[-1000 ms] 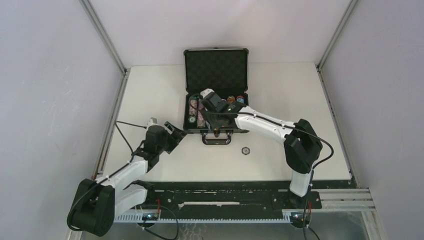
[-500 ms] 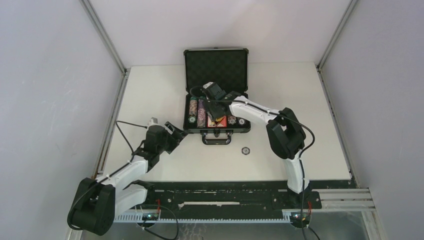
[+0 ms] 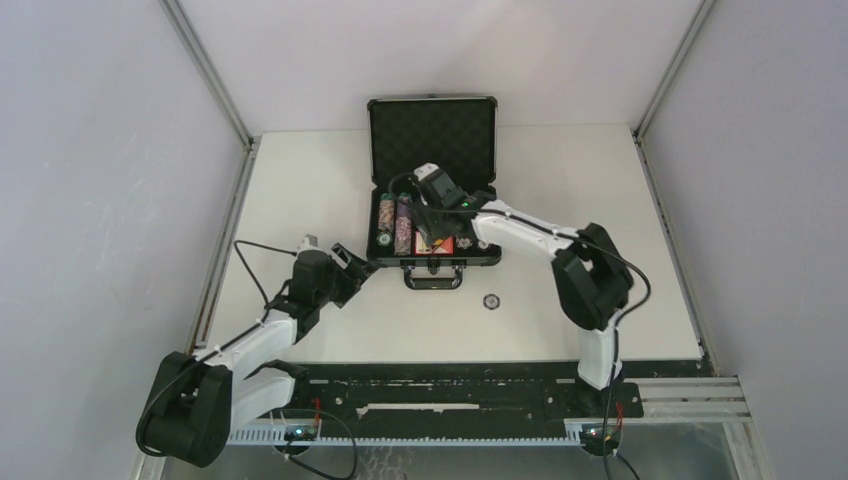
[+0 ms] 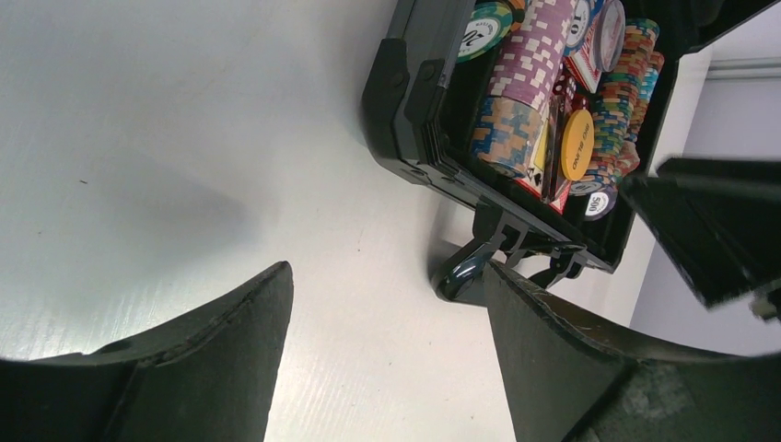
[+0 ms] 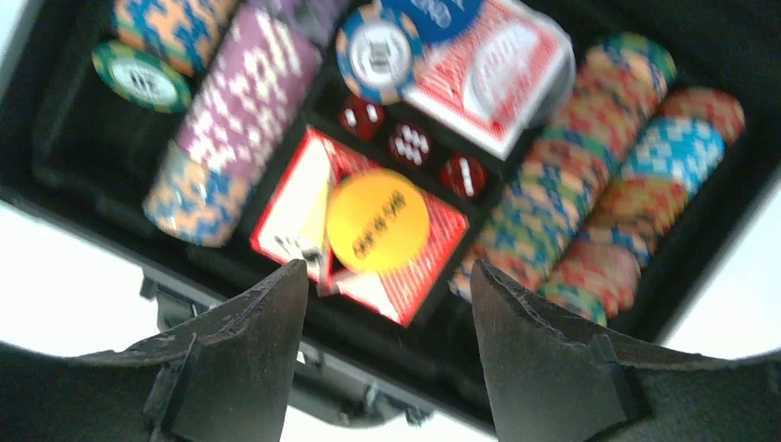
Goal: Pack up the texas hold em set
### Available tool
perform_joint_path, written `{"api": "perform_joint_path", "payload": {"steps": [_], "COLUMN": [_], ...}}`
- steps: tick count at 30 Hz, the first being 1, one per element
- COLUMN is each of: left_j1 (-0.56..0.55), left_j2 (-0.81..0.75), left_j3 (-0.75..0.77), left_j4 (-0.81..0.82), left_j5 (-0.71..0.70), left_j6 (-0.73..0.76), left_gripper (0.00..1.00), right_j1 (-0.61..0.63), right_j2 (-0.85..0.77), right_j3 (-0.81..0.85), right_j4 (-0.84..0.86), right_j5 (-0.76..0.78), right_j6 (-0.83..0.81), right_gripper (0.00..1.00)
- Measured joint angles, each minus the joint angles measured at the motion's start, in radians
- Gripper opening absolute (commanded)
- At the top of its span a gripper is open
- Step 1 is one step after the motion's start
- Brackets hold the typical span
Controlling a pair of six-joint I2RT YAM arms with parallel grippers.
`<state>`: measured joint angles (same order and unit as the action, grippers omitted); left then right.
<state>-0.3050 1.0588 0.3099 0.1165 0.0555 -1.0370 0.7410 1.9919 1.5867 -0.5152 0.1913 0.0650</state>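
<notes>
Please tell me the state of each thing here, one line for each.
briefcase: open, lid upright
chips: lying in rows inside the briefcase
yellow button: flat on a red card box
loose disc: on the table, outside the briefcase
left fingers: open, empty
right fingers: open, empty, over the briefcase

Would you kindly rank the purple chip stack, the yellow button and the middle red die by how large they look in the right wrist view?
Largest to smallest:
1. purple chip stack
2. yellow button
3. middle red die
</notes>
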Motion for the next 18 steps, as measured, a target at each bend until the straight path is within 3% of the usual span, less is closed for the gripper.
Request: {"api": "perform_joint_path", "payload": {"steps": [6, 10, 15, 18], "left_j1": [-0.023, -0.097, -0.236, -0.314], "left_j2": [-0.023, -0.096, -0.130, -0.130], "left_j3": [0.000, 0.002, 0.014, 0.014], "left_j4": [-0.015, -0.031, -0.029, -0.031], "left_j5": [-0.024, -0.064, -0.089, -0.105], "left_j6": [0.037, 0.090, 0.158, 0.182], "left_gripper": [0.84, 0.85, 0.84, 0.84], "right_j1": [0.001, 0.007, 0.014, 0.035], "right_j2": [-0.335, -0.552, -0.600, -0.576], "right_j3": [-0.345, -0.547, -0.722, -0.791], "right_j4": [0.063, 0.076, 0.075, 0.074], "right_j5": [0.066, 0.098, 0.121, 0.123], "right_j6": [0.077, 0.159, 0.261, 0.306], "right_gripper": [0.67, 0.48, 0.22, 0.15]}}
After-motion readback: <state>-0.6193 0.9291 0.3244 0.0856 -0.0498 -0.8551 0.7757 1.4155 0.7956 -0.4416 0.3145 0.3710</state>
